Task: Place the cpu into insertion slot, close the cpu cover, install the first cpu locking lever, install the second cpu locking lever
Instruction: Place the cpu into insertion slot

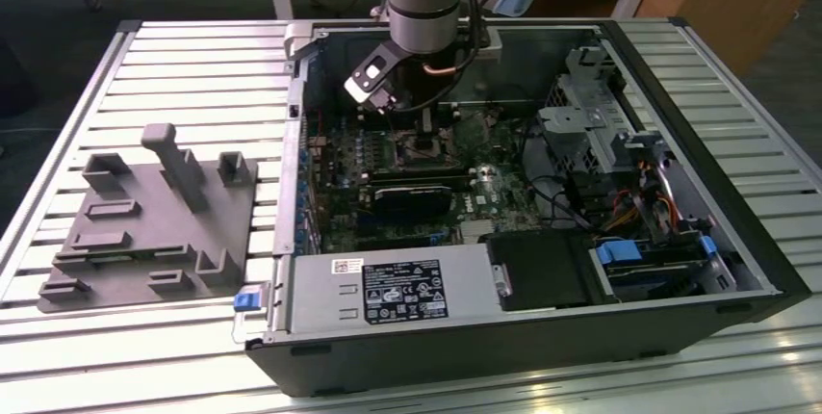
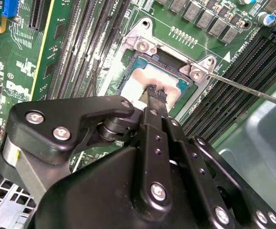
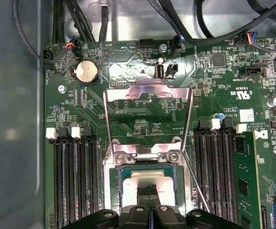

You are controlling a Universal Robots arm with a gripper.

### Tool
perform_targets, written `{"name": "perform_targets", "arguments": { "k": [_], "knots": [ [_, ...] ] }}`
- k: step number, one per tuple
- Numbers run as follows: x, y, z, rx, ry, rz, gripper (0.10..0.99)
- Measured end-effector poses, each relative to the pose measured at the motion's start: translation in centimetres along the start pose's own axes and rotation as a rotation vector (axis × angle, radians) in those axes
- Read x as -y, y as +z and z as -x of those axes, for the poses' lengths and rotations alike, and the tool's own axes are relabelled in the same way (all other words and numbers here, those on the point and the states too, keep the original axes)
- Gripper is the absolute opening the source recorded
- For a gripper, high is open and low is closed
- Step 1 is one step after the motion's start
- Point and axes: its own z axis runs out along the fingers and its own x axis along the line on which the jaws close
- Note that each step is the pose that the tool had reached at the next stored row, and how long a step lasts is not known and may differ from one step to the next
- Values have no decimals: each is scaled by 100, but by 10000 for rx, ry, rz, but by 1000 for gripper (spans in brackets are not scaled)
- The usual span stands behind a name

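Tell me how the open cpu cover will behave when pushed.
The cpu cover is a thin metal frame, so probably light yet stiff. Hinged beside the insertion slot, it should swing, not slide. Its shiny face looks slippery.

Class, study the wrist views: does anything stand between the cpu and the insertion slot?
Nothing visible does. The cpu cover is swung open, off the insertion slot, and a thin lever wire lies off to one side. The cpu lies flat within the slot's rim, under the tips of the gripper.
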Motion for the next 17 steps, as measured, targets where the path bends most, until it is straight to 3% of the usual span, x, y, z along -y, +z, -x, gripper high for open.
{"name": "perform_targets", "arguments": {
  "k": [17],
  "knots": [
    [-1, 6, -2, 5, -1, 8, 106]
  ]
}}
